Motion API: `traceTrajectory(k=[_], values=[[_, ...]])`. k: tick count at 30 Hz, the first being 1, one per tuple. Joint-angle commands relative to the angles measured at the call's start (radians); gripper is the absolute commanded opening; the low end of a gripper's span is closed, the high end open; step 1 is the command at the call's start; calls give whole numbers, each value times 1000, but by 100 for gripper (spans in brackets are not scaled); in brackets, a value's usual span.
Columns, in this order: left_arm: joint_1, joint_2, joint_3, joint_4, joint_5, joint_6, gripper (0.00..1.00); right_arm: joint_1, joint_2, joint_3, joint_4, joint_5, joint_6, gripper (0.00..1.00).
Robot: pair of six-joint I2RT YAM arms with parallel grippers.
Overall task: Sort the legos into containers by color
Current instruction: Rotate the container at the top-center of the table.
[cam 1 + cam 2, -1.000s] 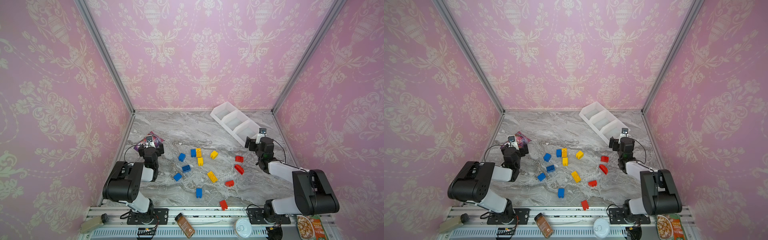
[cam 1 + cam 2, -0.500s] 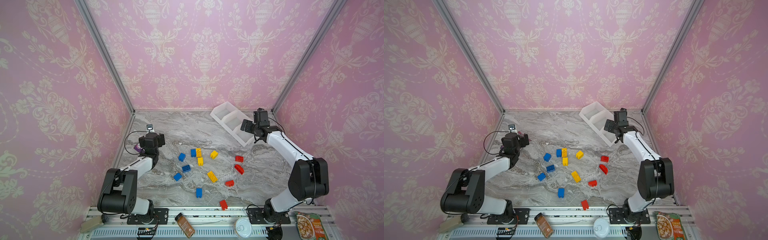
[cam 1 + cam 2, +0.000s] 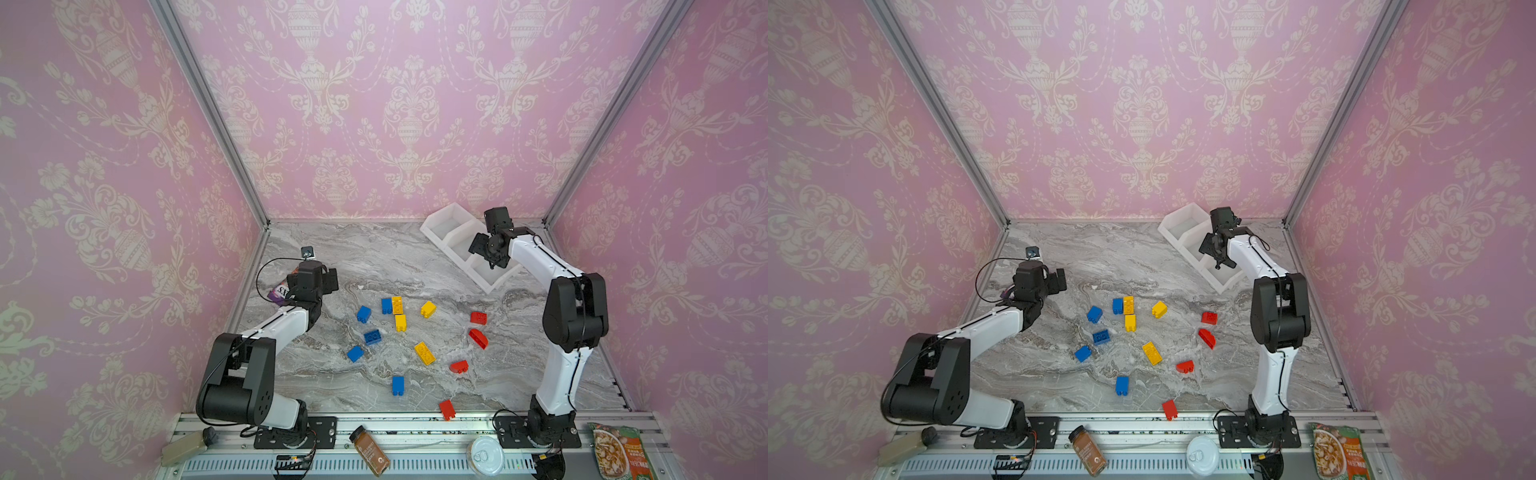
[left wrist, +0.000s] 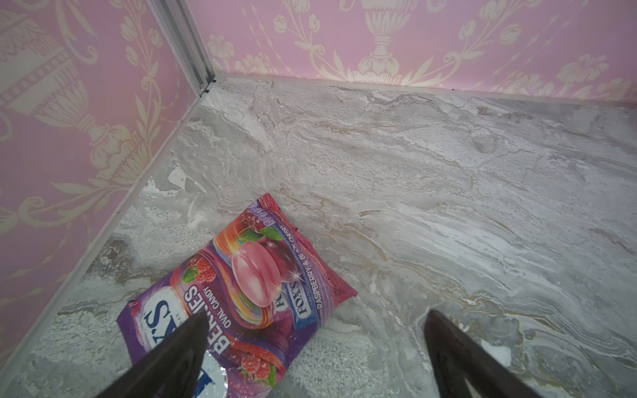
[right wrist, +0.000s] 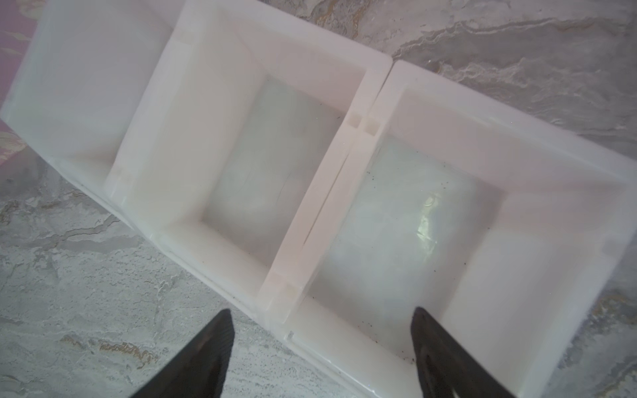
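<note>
Marbled grey tabletop (image 3: 374, 257) still holds all blue, yellow, red plastic bricks (image 3: 400, 322) centrally; right gripper (image 5: 320, 310) has swung above empty white plastic bins (image 3: 432, 226) far right, left gripper (image 4: 317, 312) risen; both agape, empty: sorting unstarted.

White arm links (image 3: 282, 325), black joints (image 3: 575, 309)

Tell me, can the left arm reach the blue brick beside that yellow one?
Probably yes: its open jaws hang nearby and the blue brick lies uncovered, though the yellow brick crowds one side.
</note>
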Motion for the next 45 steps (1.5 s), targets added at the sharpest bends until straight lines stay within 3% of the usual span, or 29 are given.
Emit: traceTrajectory(k=[1, 8, 12, 16, 40, 45], values=[[-10, -8, 9, -28, 52, -33, 99, 8, 58, 89, -35, 4, 50, 81], [-14, -10, 3, -28, 74, -44, 99, 7, 160, 197, -65, 10, 44, 72], [-15, -12, -9, -15, 75, -57, 99, 7, 190, 199, -59, 7, 49, 61], [-16, -18, -15, -16, 70, -55, 99, 8, 208, 190, -49, 9, 46, 59], [-17, -44, -36, -31, 56, -69, 99, 63, 210, 135, 15, 6, -10, 8], [-22, -53, -42, -38, 60, -71, 99, 104, 218, 150, 9, -4, -23, 4]])
